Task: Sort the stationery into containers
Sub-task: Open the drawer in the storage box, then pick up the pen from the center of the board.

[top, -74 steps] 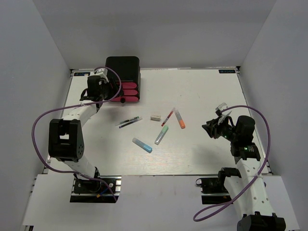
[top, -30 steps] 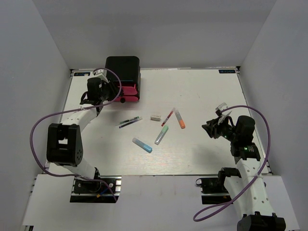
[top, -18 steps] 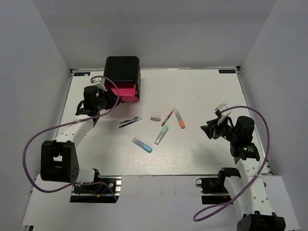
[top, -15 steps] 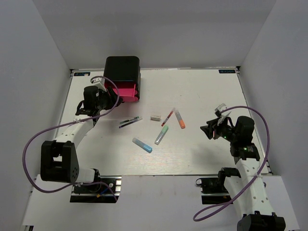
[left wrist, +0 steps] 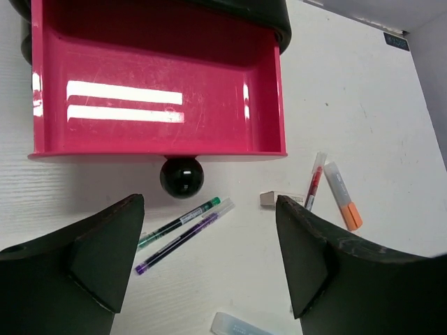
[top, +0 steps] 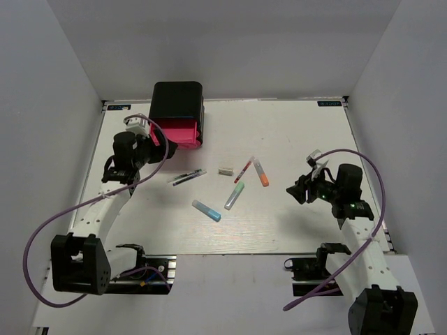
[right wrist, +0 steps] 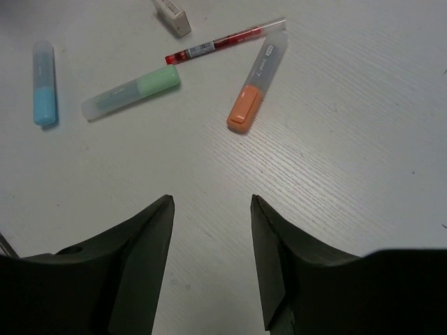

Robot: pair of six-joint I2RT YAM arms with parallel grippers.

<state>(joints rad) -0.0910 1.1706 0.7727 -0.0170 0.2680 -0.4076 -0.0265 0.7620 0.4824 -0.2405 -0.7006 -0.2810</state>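
The black cabinet (top: 178, 103) stands at the back left with one pink-red drawer (top: 181, 132) pulled out; it looks empty in the left wrist view (left wrist: 157, 91), its black knob (left wrist: 181, 176) facing me. My left gripper (top: 152, 142) is open and empty, just in front of the knob (left wrist: 209, 202). Two thin dark pens (top: 187, 176) (left wrist: 183, 227), a grey-white eraser (top: 225, 169), a red-white pen (top: 243, 169), an orange marker (top: 262, 174), a green marker (top: 235, 196) and a blue marker (top: 207, 210) lie mid-table. My right gripper (top: 297, 190) (right wrist: 211, 200) is open and empty, right of the markers.
The right wrist view shows the orange marker (right wrist: 255, 84), the green marker (right wrist: 133, 93), the blue marker (right wrist: 43, 84), the red-white pen (right wrist: 223, 40) and the eraser (right wrist: 172, 15) ahead of my fingers. Grey walls enclose the white table (top: 300, 132).
The left gripper pulled a cabinet drawer out, let go of the knob and drew back toward the near left. The right gripper shifted slightly left toward the markers.
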